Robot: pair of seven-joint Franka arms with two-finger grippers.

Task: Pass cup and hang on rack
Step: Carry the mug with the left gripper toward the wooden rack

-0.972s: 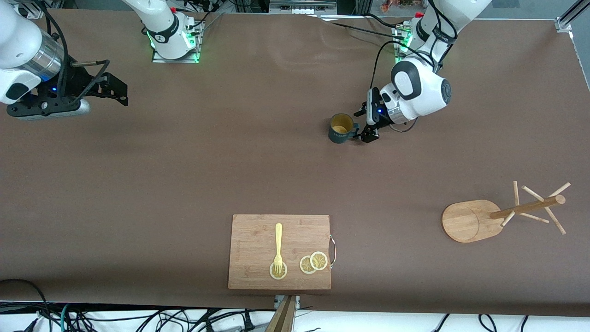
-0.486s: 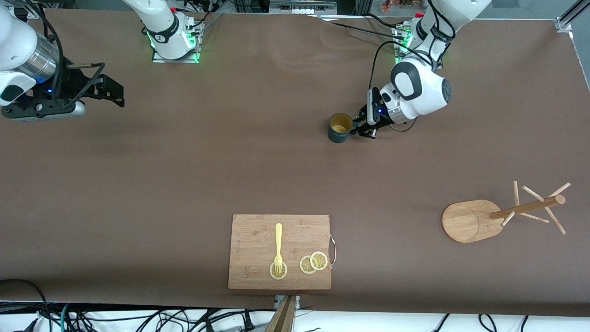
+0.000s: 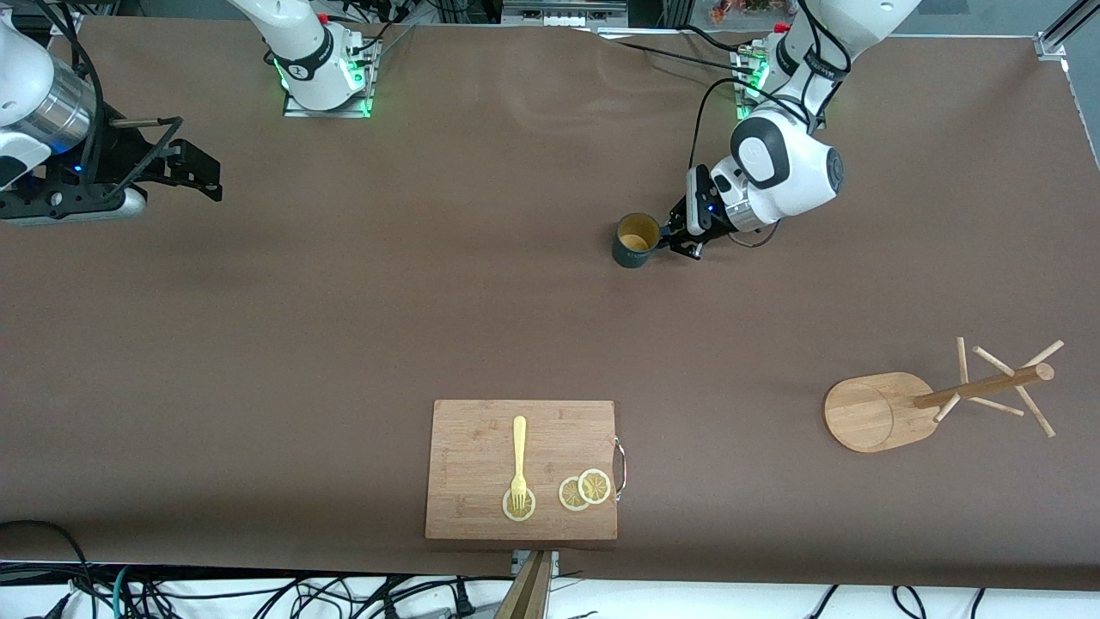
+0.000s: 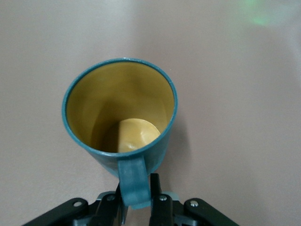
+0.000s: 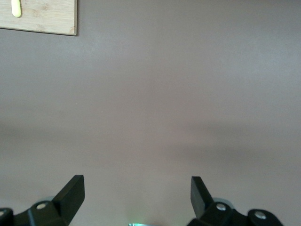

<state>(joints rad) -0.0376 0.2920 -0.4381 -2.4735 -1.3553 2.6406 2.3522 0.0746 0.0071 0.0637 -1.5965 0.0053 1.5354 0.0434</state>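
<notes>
The cup [image 3: 637,239], dark teal with a yellowish inside, stands upright in the middle of the table, toward the arms' bases. My left gripper [image 3: 675,242] is shut on its loop handle [image 4: 133,181], one finger on each side; in the left wrist view the gripper [image 4: 135,188] sits just below the cup's [image 4: 120,108] open mouth. The rack [image 3: 868,411], a wooden mug tree with an oval base and thin pegs [image 3: 1018,383], stands near the left arm's end, nearer the front camera. My right gripper [image 3: 199,168] is open and empty over bare table at the right arm's end, and its wrist view [image 5: 136,188] shows nothing between the fingers.
A rectangular wooden cutting board [image 3: 522,430] lies at the table edge nearest the front camera, with a yellow fork [image 3: 518,456] and lemon slices [image 3: 584,490] on it. Its corner shows in the right wrist view [image 5: 42,16]. Cables hang off that edge.
My left gripper has closed in on the cup's handle and shifted slightly toward the bases. My right gripper has drawn back toward the right arm's end of the table.
</notes>
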